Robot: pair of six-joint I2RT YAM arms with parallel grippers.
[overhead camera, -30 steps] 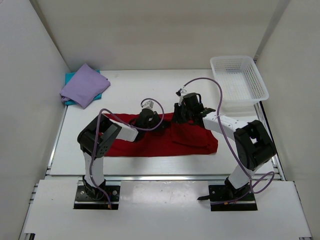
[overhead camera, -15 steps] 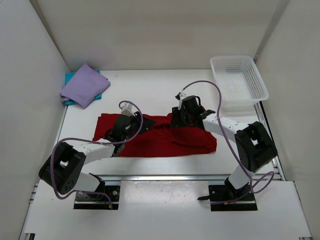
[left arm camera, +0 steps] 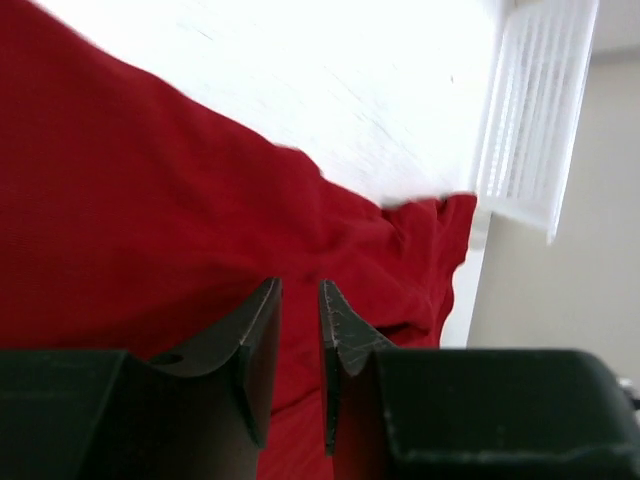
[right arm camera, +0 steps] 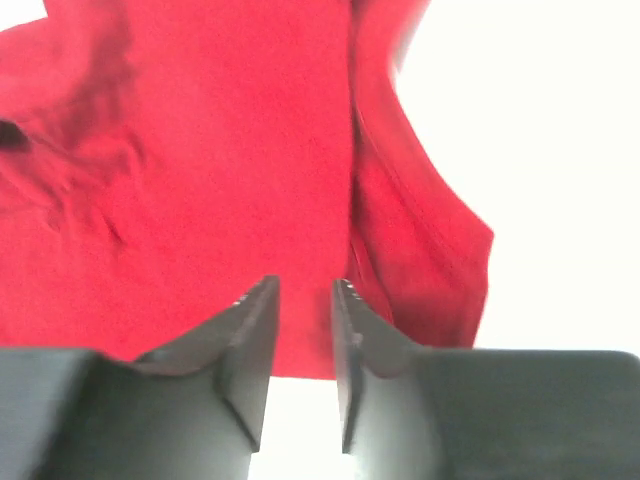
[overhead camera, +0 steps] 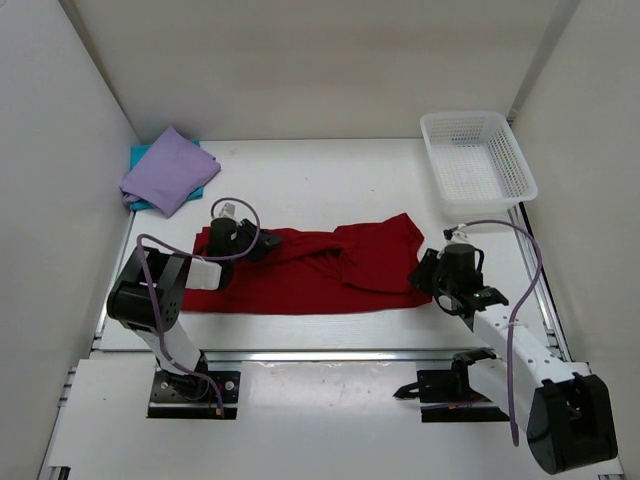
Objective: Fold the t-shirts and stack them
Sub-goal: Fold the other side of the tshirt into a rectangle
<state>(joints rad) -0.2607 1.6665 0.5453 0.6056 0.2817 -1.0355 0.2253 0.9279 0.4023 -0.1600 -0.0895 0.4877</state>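
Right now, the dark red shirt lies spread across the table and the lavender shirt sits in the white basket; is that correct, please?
Not quite: the top external view shows the lavender shirt on the teal shirt in the far left corner, not in the white basket. The rest holds.

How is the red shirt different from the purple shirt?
The red shirt lies spread out long and wrinkly across the middle of the table. The purple shirt is folded small in the far left corner. The red shirt lies right on the table, but the purple shirt sits on top of a teal shirt. Both are soft cloth shirts.
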